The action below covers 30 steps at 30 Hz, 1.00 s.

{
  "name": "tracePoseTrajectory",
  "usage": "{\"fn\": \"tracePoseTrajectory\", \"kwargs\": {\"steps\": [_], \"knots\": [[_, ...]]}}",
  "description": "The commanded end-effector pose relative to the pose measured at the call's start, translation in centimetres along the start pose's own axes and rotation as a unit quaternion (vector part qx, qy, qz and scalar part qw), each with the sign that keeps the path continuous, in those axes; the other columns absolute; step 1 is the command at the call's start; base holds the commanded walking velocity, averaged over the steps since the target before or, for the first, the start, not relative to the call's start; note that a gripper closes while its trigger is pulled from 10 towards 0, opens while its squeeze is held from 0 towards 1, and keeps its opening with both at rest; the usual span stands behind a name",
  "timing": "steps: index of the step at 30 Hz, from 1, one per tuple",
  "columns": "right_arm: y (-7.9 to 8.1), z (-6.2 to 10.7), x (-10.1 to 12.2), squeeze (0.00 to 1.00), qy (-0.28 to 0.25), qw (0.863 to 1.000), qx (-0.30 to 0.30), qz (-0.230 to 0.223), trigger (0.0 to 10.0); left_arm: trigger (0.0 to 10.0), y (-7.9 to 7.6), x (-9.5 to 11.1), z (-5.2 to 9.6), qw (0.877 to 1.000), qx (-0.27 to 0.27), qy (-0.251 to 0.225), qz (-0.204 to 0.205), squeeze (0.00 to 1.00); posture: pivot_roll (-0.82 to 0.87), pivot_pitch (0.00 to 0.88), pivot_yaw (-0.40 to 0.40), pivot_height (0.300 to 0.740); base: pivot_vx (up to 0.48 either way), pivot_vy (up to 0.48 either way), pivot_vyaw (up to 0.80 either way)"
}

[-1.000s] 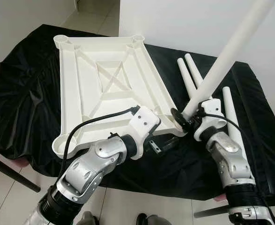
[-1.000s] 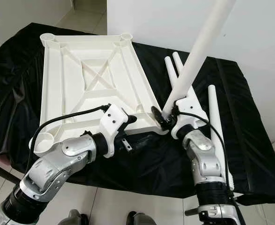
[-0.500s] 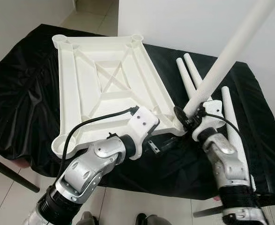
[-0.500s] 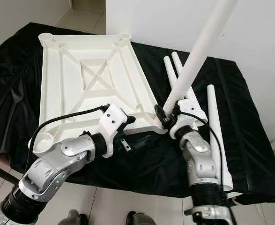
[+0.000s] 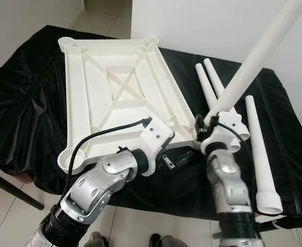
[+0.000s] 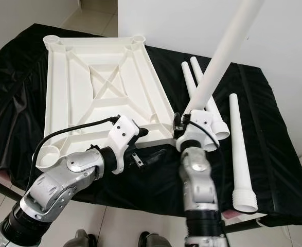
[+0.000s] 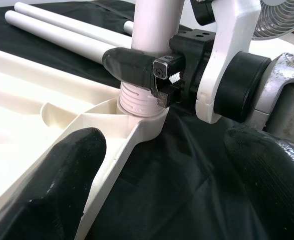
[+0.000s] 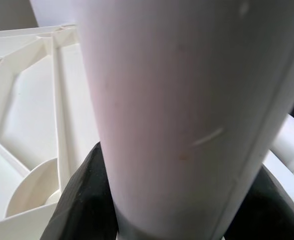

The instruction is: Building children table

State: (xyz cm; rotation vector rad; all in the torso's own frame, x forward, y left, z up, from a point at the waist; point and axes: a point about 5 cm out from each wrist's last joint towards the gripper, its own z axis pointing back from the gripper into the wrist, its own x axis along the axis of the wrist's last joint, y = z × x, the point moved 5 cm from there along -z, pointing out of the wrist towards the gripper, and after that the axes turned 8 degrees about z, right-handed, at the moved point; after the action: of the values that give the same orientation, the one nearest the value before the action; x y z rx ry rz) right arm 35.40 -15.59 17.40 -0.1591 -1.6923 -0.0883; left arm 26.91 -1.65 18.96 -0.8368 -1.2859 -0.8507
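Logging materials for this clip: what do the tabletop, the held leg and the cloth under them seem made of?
Tabletop: white moulded plastic, by its ribbed, cross-braced underside. Table leg held by the right gripper: smooth matte white plastic, threaded end. Black cloth: thin and glossy, crinkled, likely plastic sheeting or synthetic fabric.

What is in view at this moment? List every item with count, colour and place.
Tabletop: one, white, upside down on the black cloth.
Held leg: one, white, its threaded end at the tabletop's near right corner socket.
Loose legs: three, white, lying on the cloth to the right.
Black cloth: one, covering the work table.
Left end effector: black fingers open, beside the near right corner.
Right end effector: black fingers shut on the held leg.
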Motion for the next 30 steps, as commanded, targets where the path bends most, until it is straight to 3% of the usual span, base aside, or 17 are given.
{"fn": "tracePoseTrajectory", "kwargs": {"steps": [1, 3, 4, 6, 7, 8, 9, 10, 11, 15, 21, 22, 30], "knots": [[0.0, 0.5, -1.3, 0.0, 0.031, 0.999, -0.011, -0.001, 0.0, 10.0, -1.2, 0.0, 0.1, 0.999, -0.035, 0.004, -0.001, 0.0, 0.05, 0.158, -0.089, 0.74, 0.0, 0.0, 0.0], [0.3, 0.6, -1.4, 0.0, 0.034, 0.999, -0.007, -0.009, 0.0, 10.0, -1.2, 0.0, 0.1, 0.999, -0.035, 0.005, 0.0, 0.0, 0.05, 0.158, -0.089, 0.74, 0.0, 0.0, 0.0], [0.2, 0.6, -1.3, 0.0, 0.033, 0.999, -0.011, -0.012, 2.0, 10.0, -1.3, 0.0, 0.1, 0.999, -0.036, 0.005, 0.0, 0.0, 0.05, 0.158, -0.089, 0.74, 0.0, 0.0, 0.0], [0.1, 0.6, -1.3, 0.0, 0.032, 0.999, -0.014, -0.013, 2.0, 10.0, -1.3, 0.0, 0.1, 0.999, -0.036, 0.005, 0.0, 0.0, 0.05, 0.158, -0.089, 0.74, 0.0, 0.0, 0.0], [-0.1, 0.5, -1.1, 0.0, 0.029, 0.999, -0.013, -0.012, 10.0, 10.0, -1.3, 0.0, 0.1, 0.999, -0.036, 0.005, 0.0, 0.0, 0.05, 0.158, -0.089, 0.74, 0.0, 0.0, 0.0], [-0.1, 0.5, -1.1, 0.0, 0.029, 0.999, -0.013, -0.012, 10.0, 10.0, -1.3, 0.0, 0.1, 0.999, -0.036, 0.005, 0.0, 0.0, 0.05, 0.158, -0.089, 0.74, 0.0, 0.0, 0.0], [-0.2, 0.4, -1.0, 0.87, 0.027, 0.999, -0.012, -0.011, 10.0, 10.0, -1.3, 0.0, 0.1, 0.999, -0.036, 0.005, 0.0, 0.0, 0.05, 0.158, -0.089, 0.74, 0.0, 0.0, 0.0], [-0.2, 0.4, -1.0, 0.87, 0.027, 0.999, -0.012, -0.011, 10.0, 10.0, -1.3, 0.0, 0.1, 0.999, -0.036, 0.005, 0.0, 0.0, 0.05, 0.158, -0.089, 0.74, 0.0, 0.0, 0.0], [-0.4, 0.3, -0.7, 1.0, 0.019, 1.0, -0.005, -0.016, 10.0, 10.0, -1.2, 0.0, 0.1, 0.999, -0.036, 0.004, -0.002, 0.0, 0.05, 0.154, -0.087, 0.74, 0.0, 0.0, 0.0], [-0.8, 0.3, 0.3, 1.0, -0.008, 0.999, 0.006, -0.034, 10.0, 10.0, -1.1, 0.1, 0.0, 0.999, -0.034, 0.002, -0.004, 0.0, 0.05, 0.154, -0.087, 0.74, 0.0, 0.0, 0.0], [-0.4, 2.1, 0.9, 1.0, -0.033, 0.999, 0.023, -0.011, 10.0, 10.0, -0.7, 0.0, 0.0, 1.0, -0.027, 0.002, -0.007, 0.0, 0.05, 0.145, -0.092, 0.74, 0.0, 0.0, 0.0], [-0.4, 2.3, 1.0, 0.0, -0.038, 0.999, 0.024, -0.006, 10.0, 10.0, -0.6, 0.1, 0.0, 1.0, -0.025, 0.002, -0.008, 0.0, 0.05, 0.145, -0.092, 0.74, 0.0, 0.0, 0.0], [0.1, 4.4, 0.5, 0.0, -0.041, 0.997, 0.06, -0.003, 10.0, 10.0, 0.3, -0.1, 0.1, 1.0, -0.009, 0.005, -0.01, 0.0, 0.04, 0.143, -0.085, 0.74, 0.0, 0.0, 0.0]]}}
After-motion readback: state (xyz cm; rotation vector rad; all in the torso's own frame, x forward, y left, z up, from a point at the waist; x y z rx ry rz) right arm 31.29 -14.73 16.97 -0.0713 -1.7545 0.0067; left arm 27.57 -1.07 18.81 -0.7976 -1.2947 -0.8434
